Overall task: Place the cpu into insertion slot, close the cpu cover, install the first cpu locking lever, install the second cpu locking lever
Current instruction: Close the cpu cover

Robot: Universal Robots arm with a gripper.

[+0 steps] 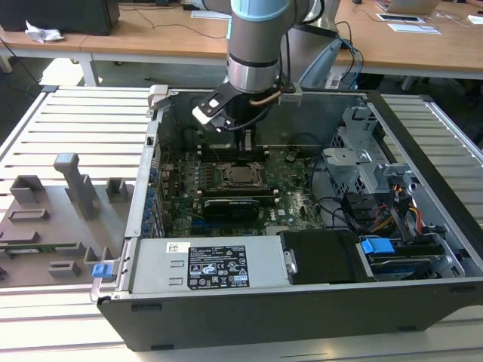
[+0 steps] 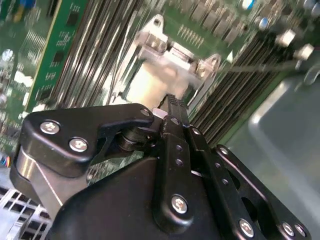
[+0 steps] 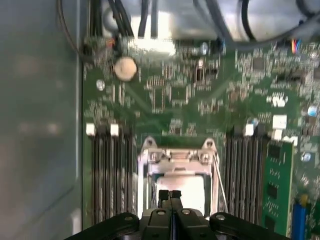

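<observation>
**Exterior view: gripper hanging over the cpu**

The arm is reaching down into the open computer case. The cpu is sitting in its slot on the green motherboard, right under the gripper; whether they are touching cannot be told. In the first wrist view the fingers are pressing together with nothing between them, tips over the pale chip top. The cpu cover is lying flat around the chip. A thin wire lever is running alongside the socket.
</observation>
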